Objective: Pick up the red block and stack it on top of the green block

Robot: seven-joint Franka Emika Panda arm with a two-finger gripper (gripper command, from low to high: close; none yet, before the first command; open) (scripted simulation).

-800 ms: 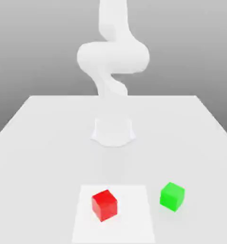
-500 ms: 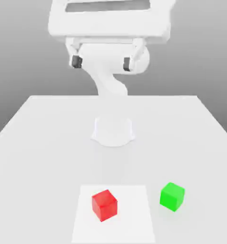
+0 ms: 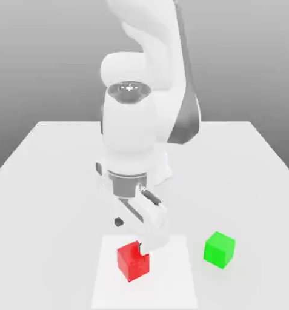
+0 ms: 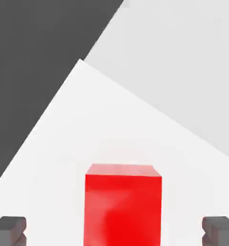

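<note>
The red block [image 3: 133,263] sits on a lighter white square patch [image 3: 174,275] near the table's front edge. My gripper [image 3: 129,235] hangs just above and behind it, open, with one dark fingertip [image 3: 118,222] clear of the cube and the other down at the cube's top edge. In the hand view the red block [image 4: 123,204] stands between the two wide-apart pads [image 4: 8,230], and neither pad touches it. The green block [image 3: 219,249] rests on the table to the exterior view's right of the red one, about a cube's width beyond the patch.
The white table [image 3: 49,181] stretches back to the arm's round base [image 3: 163,169]. The arm's bulky white body [image 3: 134,127] leans forward over the middle of the table. In the hand view, dark floor [image 4: 34,62] shows past the table's edge.
The arm has swung down from high above the table, bringing the open gripper to just over the red block. Both blocks lie where they were.
</note>
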